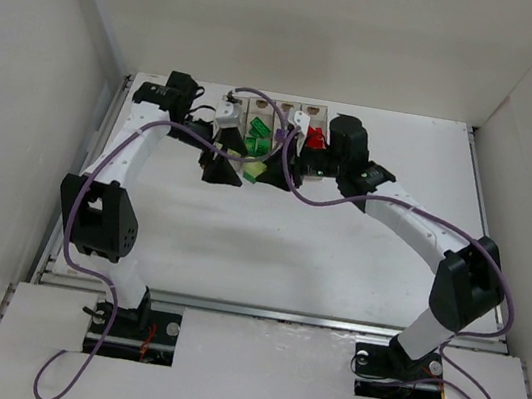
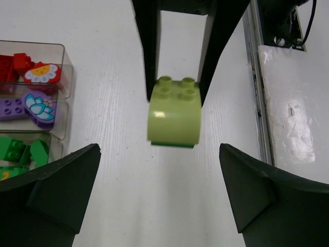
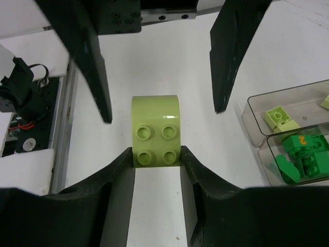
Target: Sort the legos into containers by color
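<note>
My right gripper (image 3: 156, 152) is shut on a yellow-green lego (image 3: 156, 131) with a rounded side, held low over the white table just in front of the containers (image 1: 261, 106). In the top view the lego (image 1: 255, 171) sits between the two grippers. My left gripper (image 2: 159, 190) is open and empty, facing the lego (image 2: 174, 110) from the other side with a gap to it. The clear boxes hold red legos (image 2: 20, 64), purple ones (image 2: 20, 109) and dark green ones (image 2: 20, 150). One box has yellow-green legos (image 3: 277, 117).
The row of boxes stands at the table's far edge, with white walls around the table. A metal rail (image 2: 257, 103) runs along the table's left side. The right arm's purple cable (image 1: 346, 204) hangs over the table.
</note>
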Action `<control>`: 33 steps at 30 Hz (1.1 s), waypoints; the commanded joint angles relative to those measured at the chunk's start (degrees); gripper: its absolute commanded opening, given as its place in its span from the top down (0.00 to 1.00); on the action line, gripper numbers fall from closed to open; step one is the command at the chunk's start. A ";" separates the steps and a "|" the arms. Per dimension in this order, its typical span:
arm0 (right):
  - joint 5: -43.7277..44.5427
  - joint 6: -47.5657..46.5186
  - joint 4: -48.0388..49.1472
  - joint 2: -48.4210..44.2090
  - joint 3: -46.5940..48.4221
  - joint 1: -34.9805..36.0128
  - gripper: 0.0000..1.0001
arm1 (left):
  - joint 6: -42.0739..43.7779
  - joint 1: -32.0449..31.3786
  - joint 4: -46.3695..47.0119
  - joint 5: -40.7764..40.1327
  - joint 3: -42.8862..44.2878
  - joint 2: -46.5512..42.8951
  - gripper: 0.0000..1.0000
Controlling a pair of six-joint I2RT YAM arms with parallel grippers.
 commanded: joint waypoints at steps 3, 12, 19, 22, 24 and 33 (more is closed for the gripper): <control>-1.23 2.51 3.20 -5.20 4.00 -0.53 1.00 | -1.18 3.41 -1.12 10.20 -0.77 -3.23 0.00; 0.35 7.79 10.15 -8.54 3.12 -1.06 1.00 | -4.43 3.41 -1.12 16.00 1.07 -2.62 0.14; 1.67 7.79 10.15 -6.79 4.44 0.00 1.00 | -6.18 2.88 -1.12 20.13 3.62 -2.09 0.14; 1.67 7.79 10.15 -6.17 5.75 0.52 1.00 | -6.89 2.88 -1.12 21.54 4.94 -1.47 0.12; 1.67 8.31 10.15 -5.47 5.75 0.53 1.00 | -7.42 2.88 -1.12 21.54 6.26 -0.95 0.12; 2.80 8.84 10.15 -2.04 8.22 1.76 1.00 | -7.42 2.88 -1.12 22.07 7.50 -0.33 0.35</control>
